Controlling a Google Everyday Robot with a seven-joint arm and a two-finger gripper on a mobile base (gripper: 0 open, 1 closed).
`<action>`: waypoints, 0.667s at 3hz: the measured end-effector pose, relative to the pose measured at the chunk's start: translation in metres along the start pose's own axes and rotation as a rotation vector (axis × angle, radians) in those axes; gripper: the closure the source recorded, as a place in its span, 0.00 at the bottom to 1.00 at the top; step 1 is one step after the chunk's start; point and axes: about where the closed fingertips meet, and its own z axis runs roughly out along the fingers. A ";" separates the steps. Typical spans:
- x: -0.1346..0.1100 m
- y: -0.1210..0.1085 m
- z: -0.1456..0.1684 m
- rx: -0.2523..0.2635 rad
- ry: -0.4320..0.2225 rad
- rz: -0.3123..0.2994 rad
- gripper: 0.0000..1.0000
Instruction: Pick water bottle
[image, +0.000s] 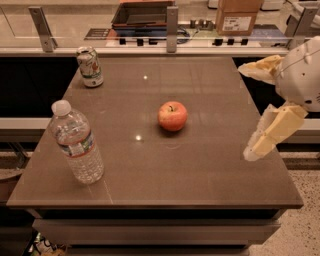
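Observation:
The water bottle (76, 143) is clear ribbed plastic with a white cap and a blue-green label band. It stands upright near the front left corner of the brown table (200, 170). My gripper (253, 109) is at the right edge of the table, far to the right of the bottle. Its two pale yellow fingers (274, 131) are spread apart with nothing between them.
A red apple (172, 115) sits in the middle of the table, between the bottle and my gripper. A white-green-red soda can (90, 66) stands at the back left corner. A counter with a tray (143, 14) and a cardboard box (238, 16) lies behind.

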 end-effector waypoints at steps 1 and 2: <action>-0.033 0.017 0.027 -0.066 -0.193 -0.017 0.00; -0.068 0.035 0.046 -0.137 -0.367 -0.007 0.00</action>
